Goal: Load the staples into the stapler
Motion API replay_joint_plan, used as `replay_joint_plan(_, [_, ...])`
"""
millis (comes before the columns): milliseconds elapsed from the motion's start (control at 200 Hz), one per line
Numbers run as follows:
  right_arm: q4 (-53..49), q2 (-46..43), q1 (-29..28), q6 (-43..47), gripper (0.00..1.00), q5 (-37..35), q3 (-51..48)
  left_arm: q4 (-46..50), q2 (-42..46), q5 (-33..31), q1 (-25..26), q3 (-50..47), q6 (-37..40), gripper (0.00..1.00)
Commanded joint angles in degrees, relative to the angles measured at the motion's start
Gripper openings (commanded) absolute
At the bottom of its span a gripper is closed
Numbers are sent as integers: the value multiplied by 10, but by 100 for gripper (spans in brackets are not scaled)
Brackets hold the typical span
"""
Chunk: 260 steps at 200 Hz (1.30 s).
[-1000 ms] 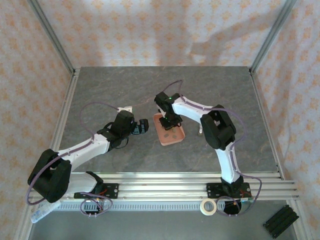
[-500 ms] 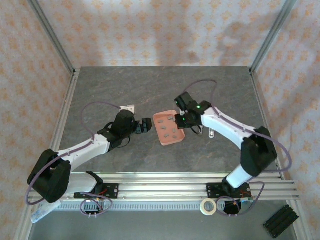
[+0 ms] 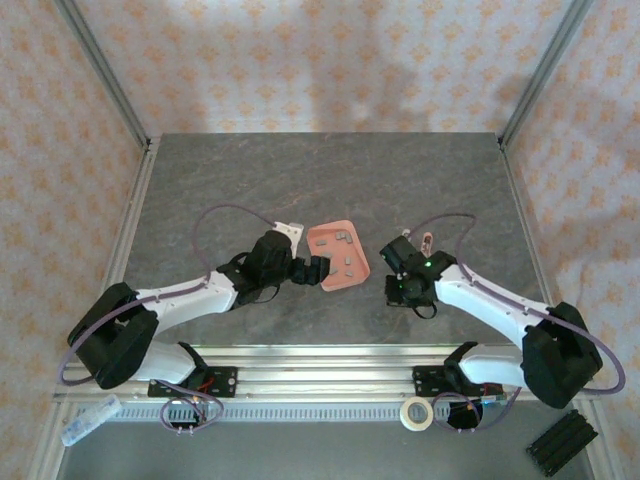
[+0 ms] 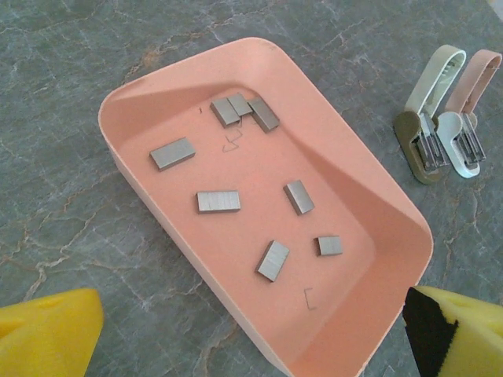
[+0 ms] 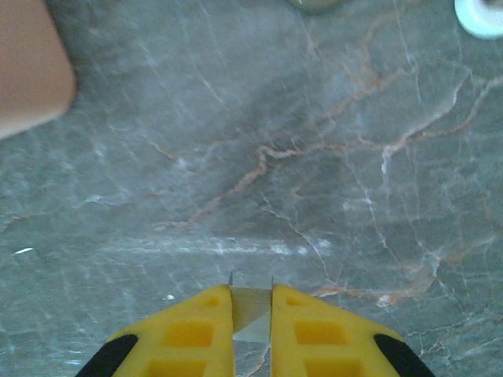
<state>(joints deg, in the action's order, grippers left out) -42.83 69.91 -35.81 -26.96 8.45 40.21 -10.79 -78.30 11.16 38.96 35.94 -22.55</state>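
Swung my right pincer [image 5: 251,302] off pink tray [image 4: 181,64] toward lower right, clamped on 1 staple strip [image 5: 251,323]; left pincer [image 3: 313,270] spread wide at tray, empty.

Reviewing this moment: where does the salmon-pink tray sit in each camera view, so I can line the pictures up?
Top external: the tray lies near the picture's middle, between the two arms.
Left wrist: the tray runs across the centre, with staples scattered inside.
Right wrist: its blurred corner is at the upper left.
Shared landmark: the stapler lies to the right of the tray in the top external and left wrist views.
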Motion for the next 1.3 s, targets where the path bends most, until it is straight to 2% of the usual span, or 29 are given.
replay_joint_plan(0, [-1,1,5,-33,15,3,-13,-38,-3,-2,0,7,8,98])
replay_joint_plan(245, [3,29,20,-36,15,21,-20,-57,-8,-22,0,8,7,97])
replay_joint_plan(876, [15,112,25,-26,16,40,-12,-47,-25,-18,0,23,24,98])
replay_joint_plan(981, [3,115,25,-21,19,34,-1,-58,-27,-17,0,20,19,98])
replay_joint_plan(1096, [-26,113,26,-12,27,25,23,-63,-30,-17,0,22,18,98])
replay_joint_plan(1296, [-75,109,42,3,28,36,74,-57,-28,-19,0,23,20,98])
